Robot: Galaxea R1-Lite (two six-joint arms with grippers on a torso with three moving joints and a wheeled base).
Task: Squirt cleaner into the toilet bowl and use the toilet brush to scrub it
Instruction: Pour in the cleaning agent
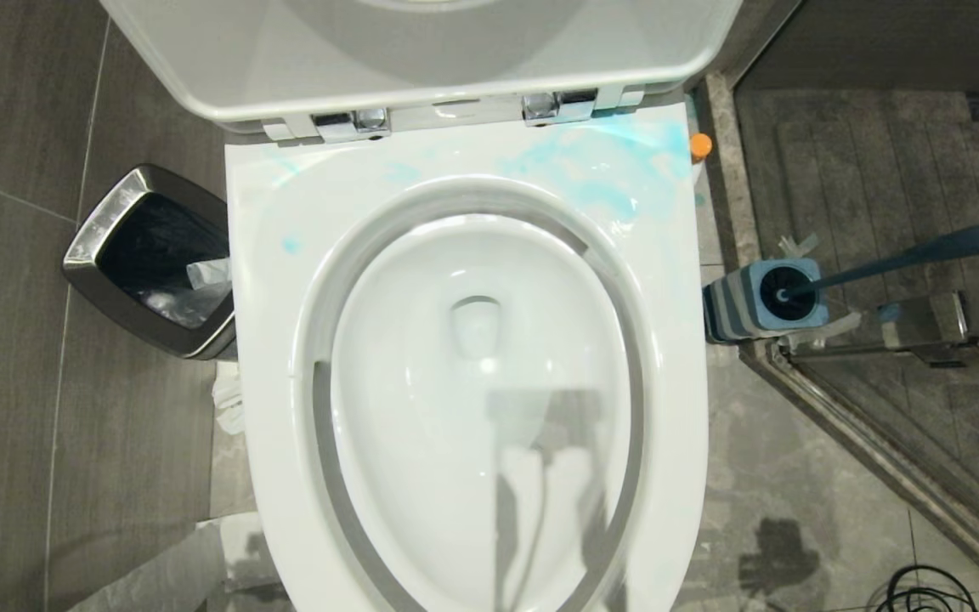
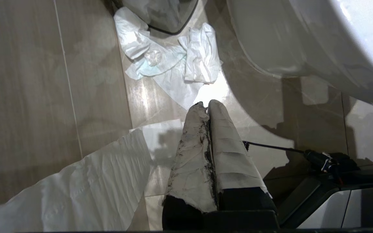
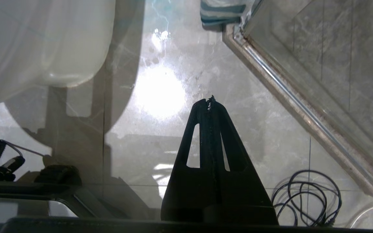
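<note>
The white toilet bowl [image 1: 472,340] fills the middle of the head view, lid up, with blue smears on the back of its seat [image 1: 608,170]. Only the orange cap of the cleaner [image 1: 699,146] shows behind the seat's right rear corner. The toilet brush [image 1: 923,253] stands in its striped blue-and-grey base [image 1: 753,299] on the floor to the right, handle slanting right. Neither arm shows in the head view. My left gripper [image 2: 207,104], fingers wrapped in white tape, hangs shut over the floor left of the bowl. My right gripper [image 3: 209,100] hangs shut and empty over the floor right of it.
A steel-rimmed waste bin [image 1: 154,259] stands left of the toilet. Crumpled paper towels [image 2: 170,58] and a flat sheet [image 2: 86,184] lie on the floor there. The shower's metal threshold [image 1: 880,433] runs diagonally on the right, a coiled black cable [image 3: 306,197] beside it.
</note>
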